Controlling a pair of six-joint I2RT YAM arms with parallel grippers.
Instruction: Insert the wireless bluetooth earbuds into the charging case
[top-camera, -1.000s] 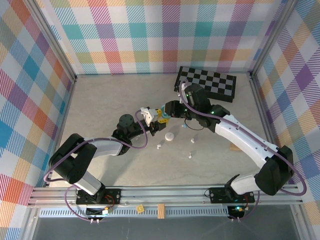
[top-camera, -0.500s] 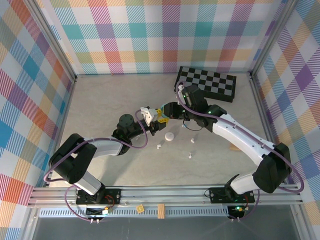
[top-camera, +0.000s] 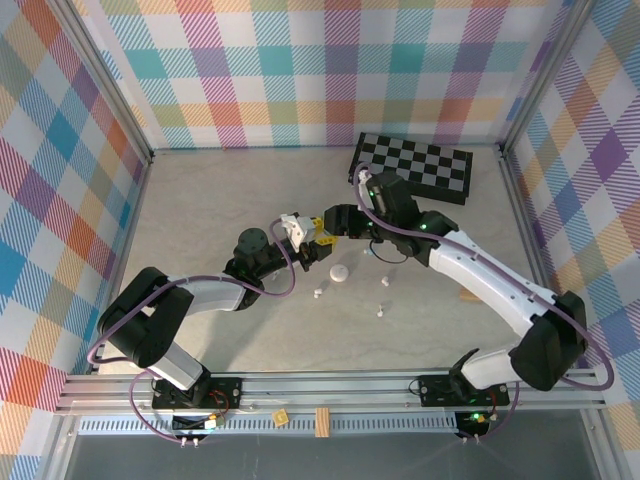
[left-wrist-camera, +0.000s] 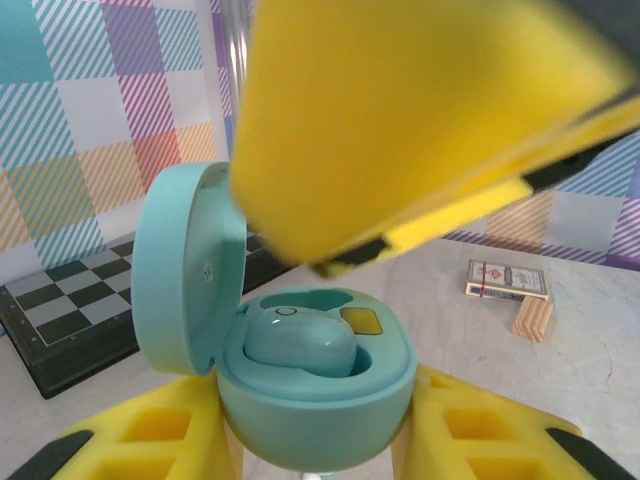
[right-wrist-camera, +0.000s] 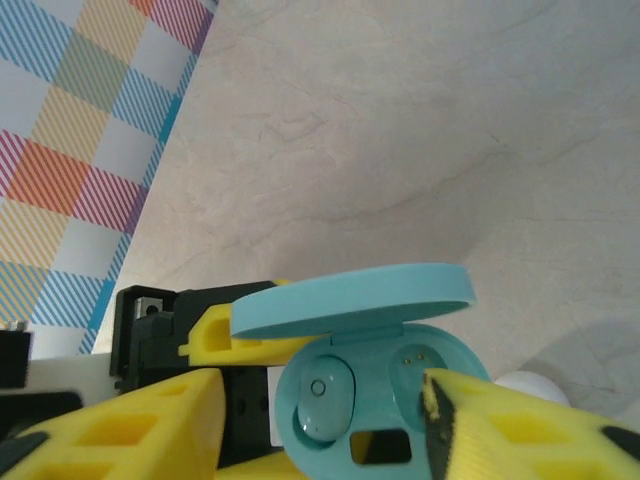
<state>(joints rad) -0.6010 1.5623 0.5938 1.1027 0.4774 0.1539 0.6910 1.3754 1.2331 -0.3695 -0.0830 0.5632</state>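
The left gripper (top-camera: 312, 234) is clamping the pale teal charging case (left-wrist-camera: 318, 400) by its lower body between its yellow fingers (left-wrist-camera: 150, 440). It is holding the case up off the table (top-camera: 220, 210) with the hinged lid (left-wrist-camera: 185, 270) swung open, most likely so that both wells are facing the other arm. The right gripper (top-camera: 333, 224) is hovering just over the case with its jaws standing apart and nothing between them. In its own wrist view its fingers (right-wrist-camera: 120, 430) are straddling the open case rather than touching it. One matching teal earbud (right-wrist-camera: 325, 392) is sitting seated in one well, while the neighbouring well (right-wrist-camera: 415, 365) is showing bare contacts. By the look of it, half of this pair is in place and the right arm is being freed to fetch another bud. Three white earbuds (top-camera: 318, 293) (top-camera: 384, 281) (top-camera: 381, 312) are lying loose on the table near a white case (top-camera: 341, 273), well apart from the raised teal one. No brand is showing on the teal case; a small ring is marking the seated bud and a tiny dot is sitting inside the lid. A deck of cards (left-wrist-camera: 508, 280) beside a wooden block (left-wrist-camera: 532, 318) is carrying print too blurred to read, and a chessboard (top-camera: 412, 166) is lying at the back.
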